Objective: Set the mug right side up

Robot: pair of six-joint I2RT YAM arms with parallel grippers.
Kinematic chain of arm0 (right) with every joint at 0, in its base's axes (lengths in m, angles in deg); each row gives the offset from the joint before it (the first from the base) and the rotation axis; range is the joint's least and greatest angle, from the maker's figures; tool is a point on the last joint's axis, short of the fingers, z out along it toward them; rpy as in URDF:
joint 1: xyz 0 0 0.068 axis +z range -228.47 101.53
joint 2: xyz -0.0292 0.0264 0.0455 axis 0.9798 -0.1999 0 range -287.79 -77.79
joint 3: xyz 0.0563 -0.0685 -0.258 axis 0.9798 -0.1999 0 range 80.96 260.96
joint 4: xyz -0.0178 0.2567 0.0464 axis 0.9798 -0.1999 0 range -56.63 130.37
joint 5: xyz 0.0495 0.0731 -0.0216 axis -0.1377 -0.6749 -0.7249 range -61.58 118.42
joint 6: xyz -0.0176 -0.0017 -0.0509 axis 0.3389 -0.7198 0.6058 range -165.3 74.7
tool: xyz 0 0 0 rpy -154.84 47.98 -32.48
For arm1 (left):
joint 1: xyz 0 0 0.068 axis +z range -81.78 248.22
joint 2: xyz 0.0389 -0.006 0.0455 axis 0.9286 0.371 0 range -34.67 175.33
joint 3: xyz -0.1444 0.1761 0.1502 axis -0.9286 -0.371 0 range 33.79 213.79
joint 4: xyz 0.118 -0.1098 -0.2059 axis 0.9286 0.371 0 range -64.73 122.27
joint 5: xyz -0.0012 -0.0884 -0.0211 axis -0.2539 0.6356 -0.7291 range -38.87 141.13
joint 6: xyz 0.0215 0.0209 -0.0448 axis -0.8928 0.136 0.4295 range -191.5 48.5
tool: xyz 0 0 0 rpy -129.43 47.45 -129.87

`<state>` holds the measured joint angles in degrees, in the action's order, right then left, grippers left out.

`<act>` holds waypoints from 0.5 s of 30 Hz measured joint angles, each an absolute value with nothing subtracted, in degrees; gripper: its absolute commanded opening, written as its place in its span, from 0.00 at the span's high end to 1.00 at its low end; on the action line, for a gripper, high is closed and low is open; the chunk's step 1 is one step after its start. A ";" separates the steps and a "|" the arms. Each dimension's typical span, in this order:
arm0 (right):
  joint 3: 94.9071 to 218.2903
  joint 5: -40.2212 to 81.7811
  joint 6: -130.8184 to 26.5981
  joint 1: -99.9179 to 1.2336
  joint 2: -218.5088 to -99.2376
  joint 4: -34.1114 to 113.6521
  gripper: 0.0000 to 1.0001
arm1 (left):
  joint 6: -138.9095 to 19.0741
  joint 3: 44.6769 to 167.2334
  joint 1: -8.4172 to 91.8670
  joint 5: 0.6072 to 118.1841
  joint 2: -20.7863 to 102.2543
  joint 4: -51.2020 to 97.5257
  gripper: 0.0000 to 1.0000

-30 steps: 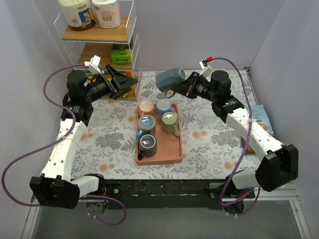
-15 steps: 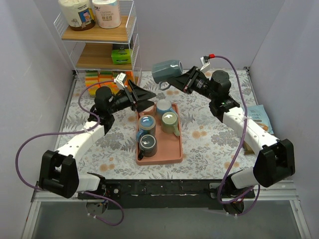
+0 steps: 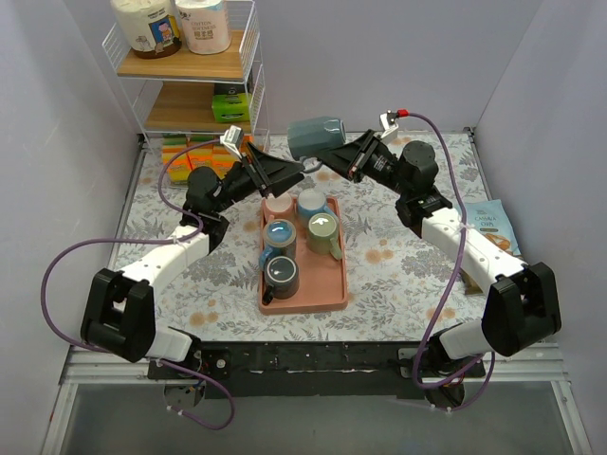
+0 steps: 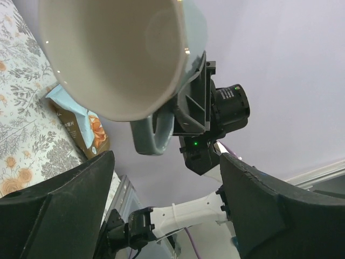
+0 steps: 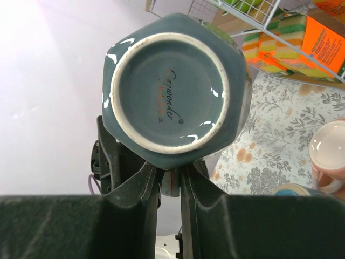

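Observation:
A blue-grey mug (image 3: 316, 135) with a cream inside hangs in the air beyond the far end of the pink tray (image 3: 329, 284). It lies about on its side, mouth towards the left arm. My right gripper (image 3: 332, 161) is shut on its handle. The right wrist view shows the mug's base (image 5: 175, 91) above the gripper (image 5: 170, 181), with the handle pinched between the jaws. My left gripper (image 3: 287, 172) is open and empty, just below and left of the mug. The left wrist view looks into the mug's mouth (image 4: 118, 48) past the gripper (image 4: 167, 183).
The tray holds several upright mugs: pink (image 3: 278, 205), blue (image 3: 311, 203), green (image 3: 323, 232) and a dark one (image 3: 281, 275). A wire shelf rack (image 3: 190, 95) with sponges and boxes stands at the back left. A snack packet (image 3: 493, 223) lies at the right edge.
My left arm has swung in from the left and its open gripper now sits by the mug. My right gripper has carried the mug a little up and to the left.

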<state>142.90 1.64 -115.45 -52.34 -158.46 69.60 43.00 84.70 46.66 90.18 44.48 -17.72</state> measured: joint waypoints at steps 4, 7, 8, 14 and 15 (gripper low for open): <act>142.87 1.77 -117.28 -51.77 -158.59 72.07 0.99 | 43.07 84.70 46.20 88.61 45.47 -18.79 0.21; 142.87 2.25 -118.22 -50.85 -158.85 73.58 0.99 | 43.22 84.70 45.98 87.10 45.93 -19.88 0.25; 142.87 2.42 -118.53 -50.39 -158.98 73.93 0.99 | 43.20 84.70 45.96 86.47 46.25 -20.91 0.27; 141.80 2.82 -120.47 -48.75 -160.34 76.92 0.99 | 43.37 84.48 45.88 84.65 47.78 -24.12 0.38; 141.74 2.77 -120.69 -48.78 -160.68 77.42 0.99 | 43.42 84.22 45.88 84.50 47.83 -24.43 0.39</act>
